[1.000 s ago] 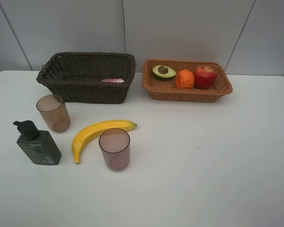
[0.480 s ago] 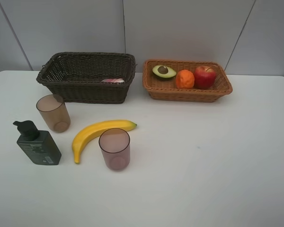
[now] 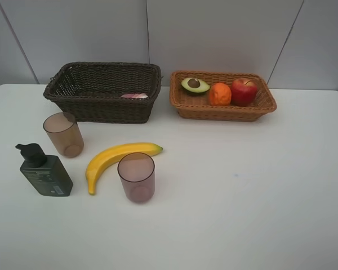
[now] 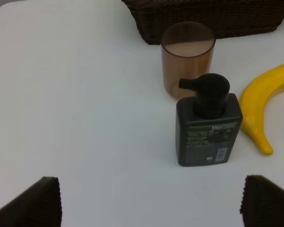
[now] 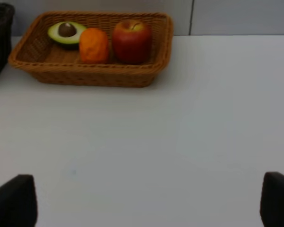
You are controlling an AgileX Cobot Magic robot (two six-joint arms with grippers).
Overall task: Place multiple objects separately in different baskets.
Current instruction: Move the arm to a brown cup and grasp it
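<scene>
Pink bottle (image 3: 134,95) mostly hidden behind dark basket (image 3: 101,109) wall; banana (image 4: 253,106) cut by left wrist frame edge; pump bottle (image 4: 208,127) label unreadable.

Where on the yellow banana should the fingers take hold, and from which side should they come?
Come from above and grip the banana across its thick middle, on its two long sides. It lies flat on the table, so only its top is open. In the high view, keep left of the nearer cup, which stands close to its inner curve.
</scene>
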